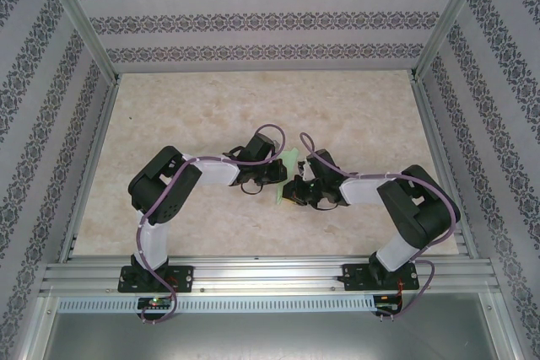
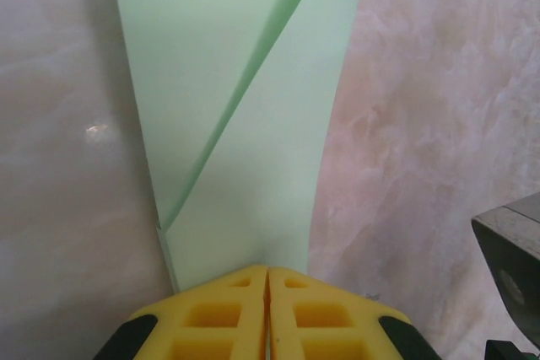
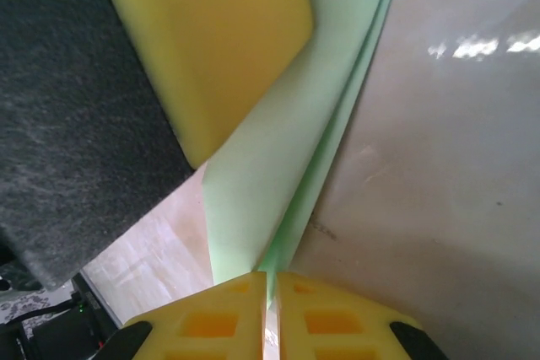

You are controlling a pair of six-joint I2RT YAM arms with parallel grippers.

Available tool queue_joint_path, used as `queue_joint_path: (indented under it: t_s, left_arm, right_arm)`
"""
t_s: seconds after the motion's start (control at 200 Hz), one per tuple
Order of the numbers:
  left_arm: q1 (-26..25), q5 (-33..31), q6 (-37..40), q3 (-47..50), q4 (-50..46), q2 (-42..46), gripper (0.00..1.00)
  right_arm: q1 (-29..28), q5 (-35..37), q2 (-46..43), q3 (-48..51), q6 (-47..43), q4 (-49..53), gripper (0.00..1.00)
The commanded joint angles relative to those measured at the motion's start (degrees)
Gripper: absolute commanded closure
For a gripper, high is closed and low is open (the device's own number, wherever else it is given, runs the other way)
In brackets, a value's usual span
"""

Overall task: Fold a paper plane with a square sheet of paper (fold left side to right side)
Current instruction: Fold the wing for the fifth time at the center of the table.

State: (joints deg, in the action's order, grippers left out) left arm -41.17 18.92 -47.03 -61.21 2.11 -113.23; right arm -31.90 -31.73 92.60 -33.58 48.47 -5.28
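Observation:
The square sheet of paper [image 1: 289,164] is pale mint green and folded into a narrow strip, standing between both grippers at the table's middle. In the left wrist view the paper [image 2: 253,124] shows a diagonal fold line and runs away from my left gripper [image 2: 267,271], whose yellow jaws are shut on its near edge. In the right wrist view the paper [image 3: 270,183] rises as a folded flap, and my right gripper [image 3: 272,280] is slightly open with a green edge between its jaws. The left gripper's yellow finger [image 3: 219,40] lies against the paper's side. The grippers [image 1: 277,176] [image 1: 297,193] nearly touch.
The marbled beige table [image 1: 211,107] is walled by patterned panels and an aluminium frame [image 1: 261,271] along the near edge. A grey part of the right arm [image 2: 515,250] juts in beside the left gripper.

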Motion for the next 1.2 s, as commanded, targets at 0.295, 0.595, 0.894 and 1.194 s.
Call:
queue_joint_path:
  t_s: [0.295,0.595,0.894,1.194]
  left_arm:
    - [-1.28,0.45,-0.85,2.79,-6.91,-1.20,0.89]
    - [-1.29,0.60,-0.88,3.03,-6.68,-1.24,0.89]
    - [-0.11,1.27,1.10,0.75,-9.13,-0.61,0.88]
    - [1.70,4.17,0.98,-0.80,-7.92,-1.20,0.87]
  right_arm:
    - [-0.27,4.98,-7.40,-3.60,-4.16,7.46,0.84]
    - [-2.34,4.66,0.63,-2.59,0.54,-2.11,0.85]
    - [-3.60,6.79,3.59,-1.26,-0.11,5.63,0.85]
    - [-5.10,6.73,5.72,1.08,-0.23,7.31,0.85]
